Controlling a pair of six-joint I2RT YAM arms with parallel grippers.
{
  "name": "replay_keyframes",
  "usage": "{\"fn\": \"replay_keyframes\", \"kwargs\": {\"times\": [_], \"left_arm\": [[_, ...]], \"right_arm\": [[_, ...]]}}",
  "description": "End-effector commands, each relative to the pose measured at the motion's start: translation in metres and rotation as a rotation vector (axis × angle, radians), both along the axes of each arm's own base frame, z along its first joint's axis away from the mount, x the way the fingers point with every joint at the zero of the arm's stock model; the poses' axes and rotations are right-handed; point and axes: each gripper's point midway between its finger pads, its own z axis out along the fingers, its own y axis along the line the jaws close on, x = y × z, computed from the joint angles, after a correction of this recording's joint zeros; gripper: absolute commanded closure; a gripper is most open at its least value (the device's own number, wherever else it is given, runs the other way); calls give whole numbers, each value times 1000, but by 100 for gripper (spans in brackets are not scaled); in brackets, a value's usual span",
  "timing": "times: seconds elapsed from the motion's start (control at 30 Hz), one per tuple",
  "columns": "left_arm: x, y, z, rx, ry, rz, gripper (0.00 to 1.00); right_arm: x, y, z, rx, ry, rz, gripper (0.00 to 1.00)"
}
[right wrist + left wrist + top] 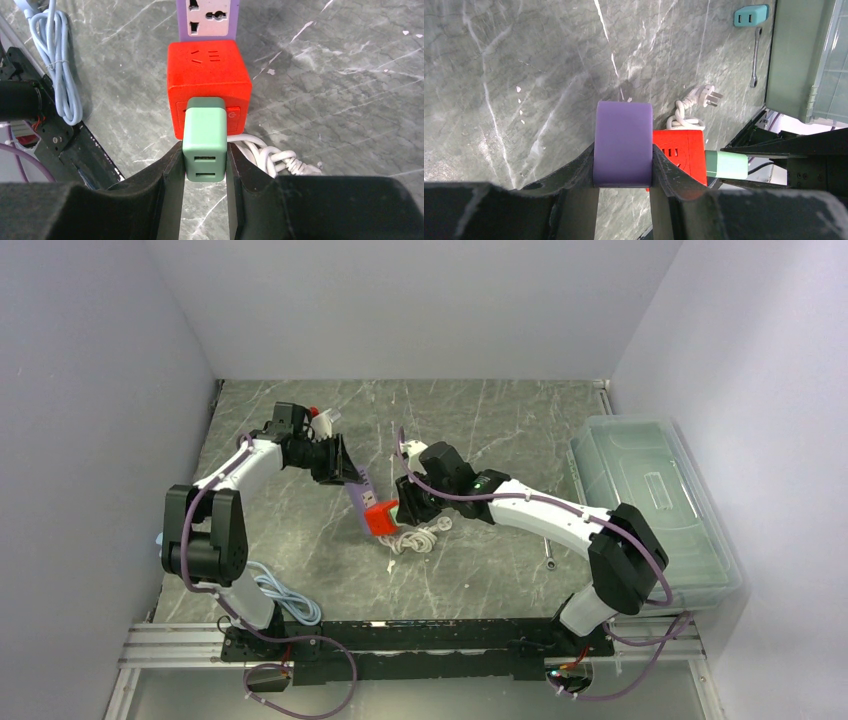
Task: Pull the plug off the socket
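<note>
A red cube socket (381,517) is held up over the table's middle with a purple adapter (362,488) plugged into its far-left side and a green plug (205,137) in its right face. My left gripper (623,167) is shut on the purple adapter (623,142); the red socket (684,150) and the green plug (725,165) show behind it. My right gripper (205,170) is shut on the green plug, which still sits in the red socket (207,70). In the top view the right gripper (408,502) hides part of the plug.
The socket's white coiled cord (415,538) lies beside it. A clear lidded bin (655,505) stands at the right. A small spanner (550,560) lies near it. A pale blue cable (285,595) lies by the left arm's base. A second green charger (750,15) lies farther off.
</note>
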Motion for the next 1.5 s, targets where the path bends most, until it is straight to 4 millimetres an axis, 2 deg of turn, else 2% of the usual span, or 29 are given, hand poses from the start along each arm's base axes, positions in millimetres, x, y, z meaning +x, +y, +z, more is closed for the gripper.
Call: {"fn": "replay_keyframes", "kwargs": {"times": [0.0,0.33,0.7,0.97,1.17,1.47], "left_arm": [[10,-4,29,-22,-93,8,100],[9,-6,30,-32,-93,-1,100],[6,-11,35,-65,-108,-35,100],[6,-12,37,-63,-121,-47,100],[7,-8,34,-37,-119,-30,100],[11,0,26,19,-106,19,100]], "right_arm": [[9,5,17,12,-22,-50,100],[6,4,20,22,-23,-50,100],[-22,19,44,162,-84,195,100],[-35,22,40,183,-75,298,100],[-31,19,39,179,-79,287,100],[-12,11,32,104,-14,86,100]]}}
